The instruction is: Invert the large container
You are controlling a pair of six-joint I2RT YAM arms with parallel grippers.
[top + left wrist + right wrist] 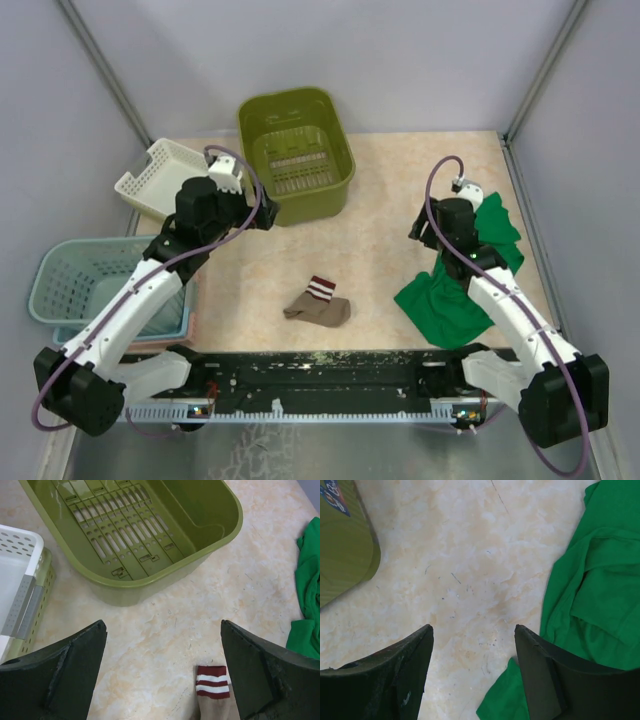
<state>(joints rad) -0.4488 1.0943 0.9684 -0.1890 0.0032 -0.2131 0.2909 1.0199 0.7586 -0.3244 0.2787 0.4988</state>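
The large olive-green container [296, 150] stands upright with its opening up at the back centre of the table. The left wrist view looks into it and shows its slotted bottom [150, 530]. My left gripper [262, 216] is open and empty, just in front of the container's near left corner; in its own view [163, 630] bare table and the striped cuff of a sock show between the fingers. My right gripper [420, 232] is open and empty over bare table [473, 630], well to the right of the container. A corner of the container's wall [342, 540] shows at the left of that view.
A white perforated basket [155, 175] sits left of the container, and it also shows in the left wrist view [15, 580]. A light blue basket [75, 285] rests at the left edge. A striped brown sock [318, 303] lies at front centre. A green cloth [470, 275] lies under the right arm.
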